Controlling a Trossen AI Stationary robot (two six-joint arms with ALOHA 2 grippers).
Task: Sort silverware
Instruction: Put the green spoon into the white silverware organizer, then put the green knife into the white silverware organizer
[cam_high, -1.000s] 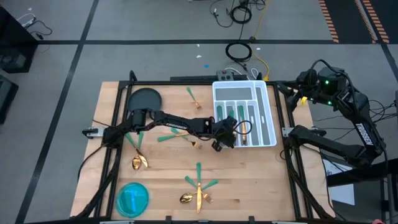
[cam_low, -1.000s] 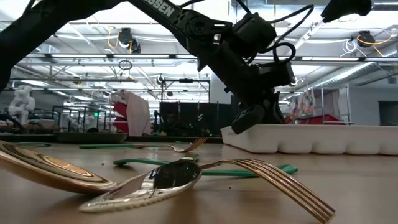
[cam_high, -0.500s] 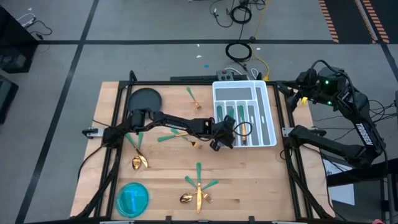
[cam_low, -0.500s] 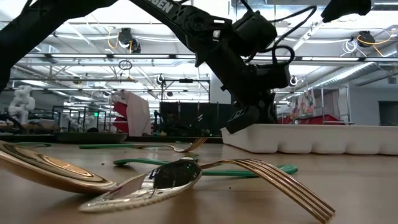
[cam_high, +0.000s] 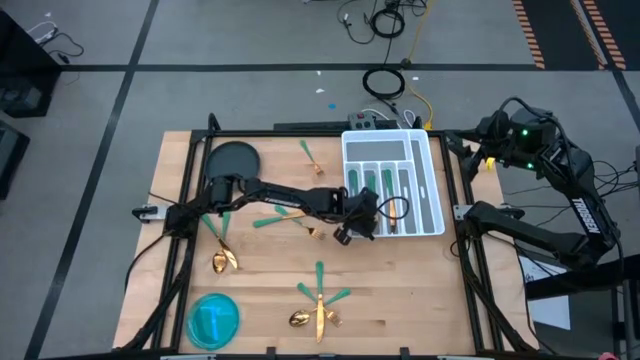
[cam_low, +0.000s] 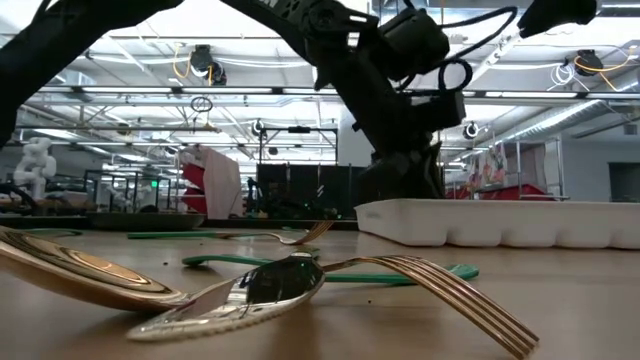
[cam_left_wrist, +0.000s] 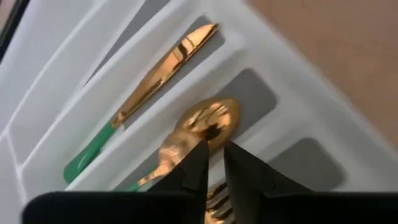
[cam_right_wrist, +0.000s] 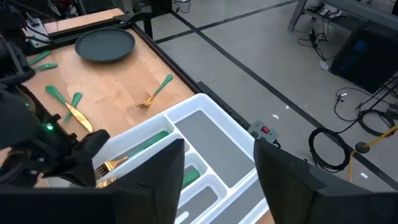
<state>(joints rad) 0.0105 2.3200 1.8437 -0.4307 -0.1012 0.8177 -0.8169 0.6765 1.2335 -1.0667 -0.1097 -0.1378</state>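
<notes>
The white tray (cam_high: 432, 160) sits at the table's far right and holds several gold, green-handled pieces. My left gripper (cam_high: 345, 232) is at the tray's near-left corner, low behind its wall (cam_low: 500, 220). In its wrist view the fingers stand almost together (cam_left_wrist: 214, 162) over a spoon (cam_left_wrist: 208, 118) that lies in one compartment, next to a knife (cam_left_wrist: 161, 68). Loose silverware lies on the wood: a cluster (cam_high: 318, 300) near the near edge, spoons (cam_high: 222, 250) at the left, a fork (cam_high: 310, 155) by the tray. My right gripper (cam_right_wrist: 211, 174) is open, raised off the table's far right. My left gripper comes from above, pointing down into the tray, and its fingertips (cam_left_wrist: 200, 152) let go of the spoon where the bowl meets the neck (cam_left_wrist: 186, 138). The left finger hides the exact spot. The spoon lies along its compartment, bowl on the tray floor.
A dark round plate (cam_high: 232, 158) sits at the table's far left and a blue round dish (cam_high: 213, 320) at the near left corner. More green-handled pieces (cam_high: 275, 215) lie under the left arm. Bare wood lies at the near right, in front of the tray.
My left gripper has moved slightly toward the table's left. The right arm and the loose silverware have stayed put.
</notes>
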